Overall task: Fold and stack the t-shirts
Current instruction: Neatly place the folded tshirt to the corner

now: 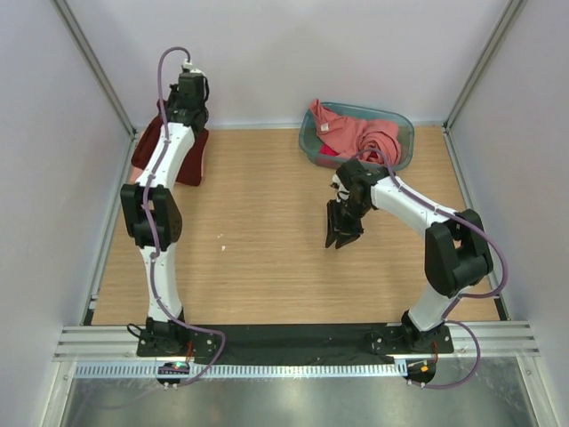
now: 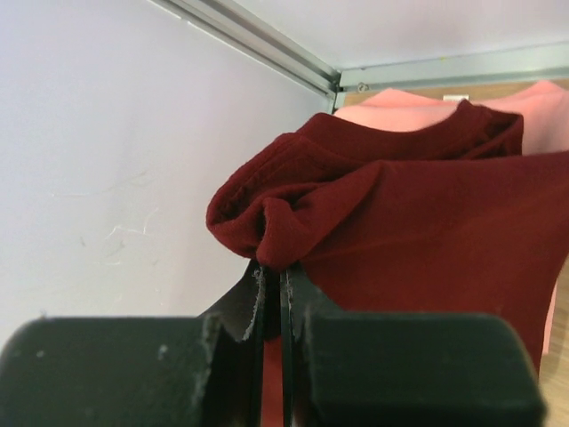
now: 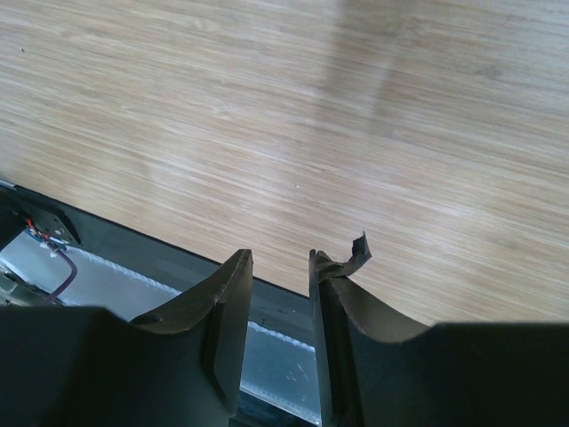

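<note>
Seeing one maroon t-shirt at the bench's far-left corner, bunched rather than flat. The left wrist view shows one pink t-shirt lying under it, showing past its far edge. That's two shirts on the wood as far as we can count.

The left gripper is raised over that corner. Its fingers are pressed together and clamped on a rolled fold of the maroon t-shirt's edge, right at the tips.

The rest of the pink cloth is heaped in the one teal basket by the far wall, right of centre, with some draped over its left rim. We can't tell how many shirts are in the heap.

The right gripper hangs over the bare middle of the bench, nearer the right side, well apart from both the basket and the maroon shirt. From its own wrist camera the jaws stand partly apart with nothing between them, just wood grain and the near edge below.

There's one small white speck on the wood left of centre.
</note>
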Robot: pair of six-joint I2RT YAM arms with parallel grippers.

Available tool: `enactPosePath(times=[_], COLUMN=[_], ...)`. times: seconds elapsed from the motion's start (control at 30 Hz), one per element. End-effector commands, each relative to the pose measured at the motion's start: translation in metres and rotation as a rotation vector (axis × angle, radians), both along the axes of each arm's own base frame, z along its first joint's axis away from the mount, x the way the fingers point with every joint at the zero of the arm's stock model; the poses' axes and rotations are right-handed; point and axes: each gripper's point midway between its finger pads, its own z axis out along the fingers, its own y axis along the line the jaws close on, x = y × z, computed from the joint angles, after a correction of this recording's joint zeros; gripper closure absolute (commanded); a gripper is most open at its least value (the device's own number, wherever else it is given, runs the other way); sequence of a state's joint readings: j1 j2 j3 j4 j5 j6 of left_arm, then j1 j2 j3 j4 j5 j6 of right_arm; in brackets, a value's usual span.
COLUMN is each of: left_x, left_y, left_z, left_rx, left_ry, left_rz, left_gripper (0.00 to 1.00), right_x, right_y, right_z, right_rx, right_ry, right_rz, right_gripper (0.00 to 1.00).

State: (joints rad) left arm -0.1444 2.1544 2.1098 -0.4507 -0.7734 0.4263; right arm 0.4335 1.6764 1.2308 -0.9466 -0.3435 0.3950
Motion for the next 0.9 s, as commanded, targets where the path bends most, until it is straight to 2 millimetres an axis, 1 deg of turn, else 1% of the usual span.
enactPosePath(times=[0.0, 0.17, 0.33, 0.4, 0.5, 0.77, 0.83, 0.87], left_x=[0.018, 0.028, 0.035, 0.037, 0.039, 0.042, 0.043, 0.045], left_y=[0.007, 0.013, 0.021, 0.023, 0.028, 0.055, 0.057, 0.060], left_z=[0.037, 0.024, 0.017, 0.009, 0.004, -0.011, -0.015, -0.021], left_rx=[-0.036, -0.045, -0.062, -0.063, -0.068, -0.086, -0.089, -0.090], left_ry=[-0.164, -0.163, -0.175, -0.166, -0.165, -0.176, -0.174, -0.169], left_rz=[0.012, 0.024, 0.038, 0.044, 0.058, 0.114, 0.117, 0.121], left_gripper=[1.00, 1.00, 1.00, 1.00, 1.00, 1.00, 1.00, 1.00], right_x=[0.013, 0.018, 0.022, 0.023, 0.027, 0.032, 0.033, 0.034], right_y=[0.007, 0.008, 0.007, 0.009, 0.009, 0.011, 0.011, 0.012], right_z=[0.009, 0.007, 0.004, 0.004, 0.004, 0.003, 0.003, 0.003], right_rx=[0.022, 0.011, -0.001, -0.003, -0.007, -0.016, -0.018, -0.019], right_ry=[-0.025, -0.015, -0.007, -0.003, -0.004, 0.006, 0.009, 0.010], right_rz=[-0.006, -0.007, -0.010, -0.008, -0.012, -0.022, -0.025, -0.026], right_gripper=[0.61, 0.61, 0.61, 0.61, 0.61, 0.61, 0.61, 0.61])
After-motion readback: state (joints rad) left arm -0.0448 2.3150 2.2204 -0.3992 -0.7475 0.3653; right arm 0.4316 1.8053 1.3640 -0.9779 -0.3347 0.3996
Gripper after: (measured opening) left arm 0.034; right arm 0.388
